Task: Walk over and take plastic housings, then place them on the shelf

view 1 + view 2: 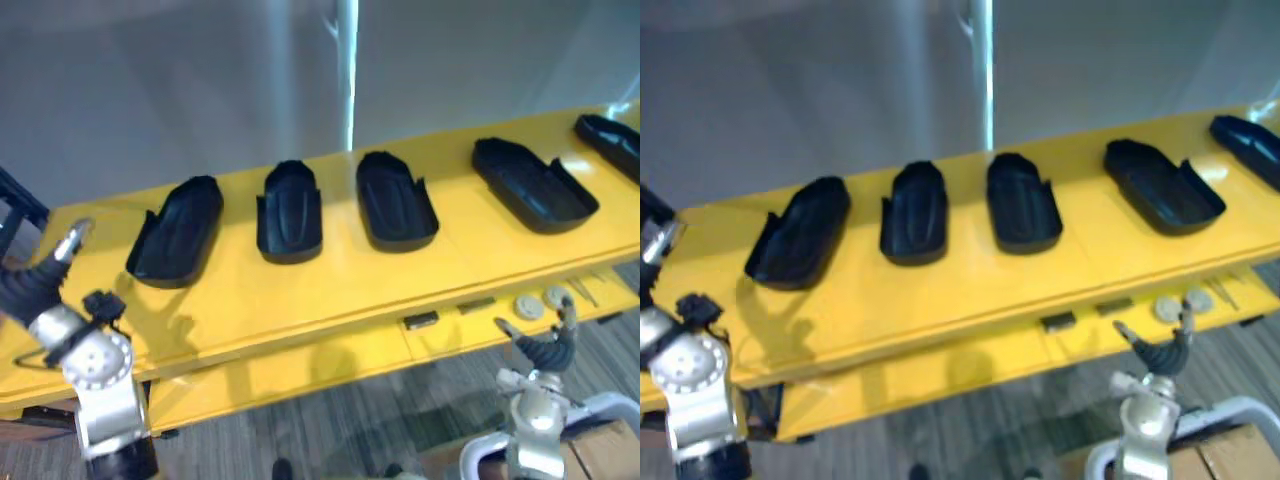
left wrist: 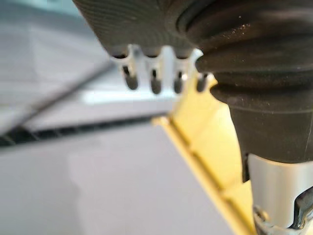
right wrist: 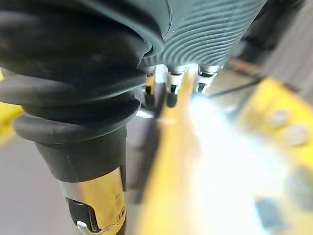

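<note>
Both hands, left hand [image 1: 35,280] near-left & right hand [image 1: 545,348] near-right, are hanging open w/ nothing held, while black plastic housings [image 1: 290,212] are lying in a row across yellow surface [image 1: 330,290] beyond, so pick-up & put-away are prob. both done.

1. A plain grey wall [image 1: 150,90] stands behind, with a bright vertical strip of light [image 1: 347,70] on it.
2. The floor [image 1: 330,425] is grey-brown and streaked.
3. A long yellow shelf [image 1: 330,285] crosses the view, with a lower yellow tier [image 1: 300,365] beneath.
</note>
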